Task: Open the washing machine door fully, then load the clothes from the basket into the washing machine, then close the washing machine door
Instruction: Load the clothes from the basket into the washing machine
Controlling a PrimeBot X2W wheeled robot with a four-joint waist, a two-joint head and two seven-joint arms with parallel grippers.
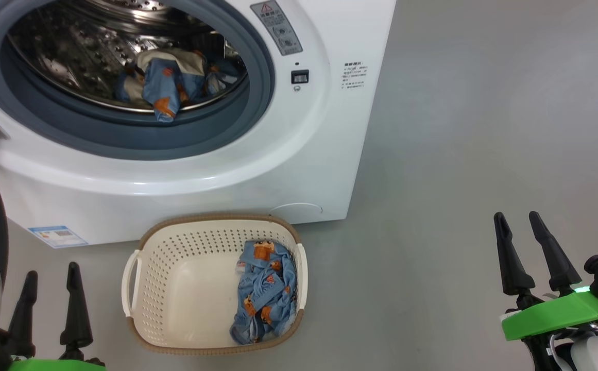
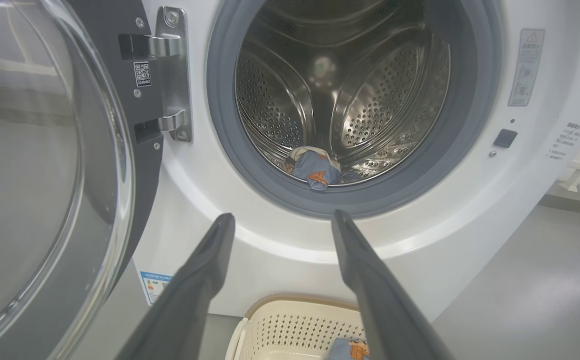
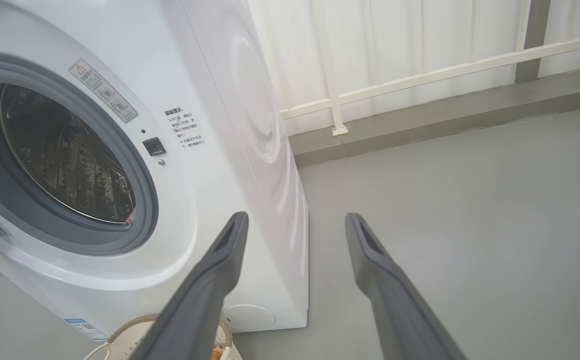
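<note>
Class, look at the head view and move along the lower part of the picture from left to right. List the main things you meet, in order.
left gripper → basket → right gripper

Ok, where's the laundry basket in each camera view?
Head view: basket bottom centre, before the washing machine.
Left wrist view: basket at bottom edge, framed by the left hand.
Right wrist view: basket rim at bottom edge, partly behind the right hand.
Shared landmark: blue label sticker beside it.
</note>
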